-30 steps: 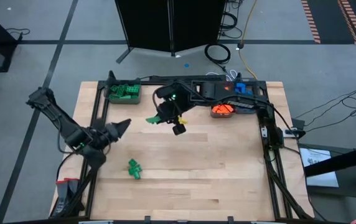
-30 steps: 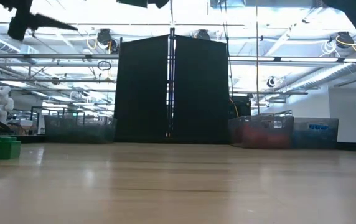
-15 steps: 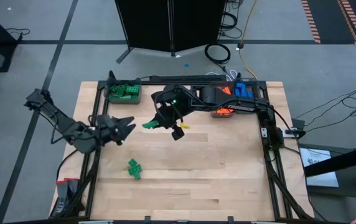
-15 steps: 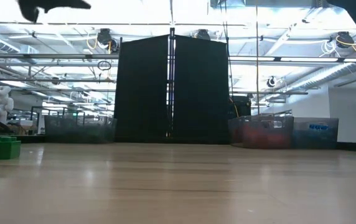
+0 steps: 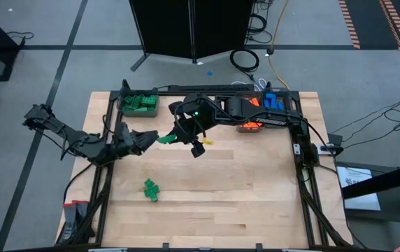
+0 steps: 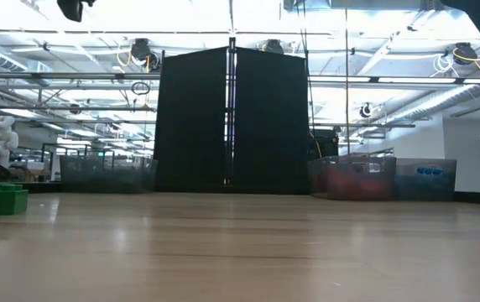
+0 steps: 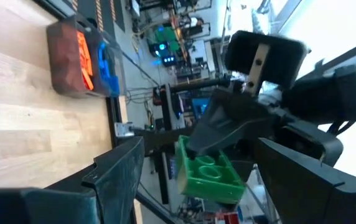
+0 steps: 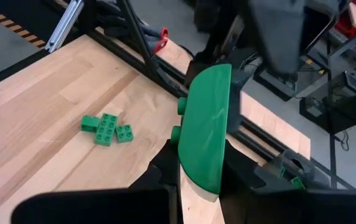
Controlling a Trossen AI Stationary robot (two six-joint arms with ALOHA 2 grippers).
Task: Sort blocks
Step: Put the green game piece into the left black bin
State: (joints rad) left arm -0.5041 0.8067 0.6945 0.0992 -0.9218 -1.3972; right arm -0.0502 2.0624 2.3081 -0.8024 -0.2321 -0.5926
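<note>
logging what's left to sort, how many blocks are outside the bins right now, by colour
green blocks lying together on the table: 3
green block held in the right gripper: 1
orange outside the bins: 0
blue outside the bins: 0
total: 4

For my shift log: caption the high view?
Right gripper holds a green block out to the open left gripper above the table.
</note>
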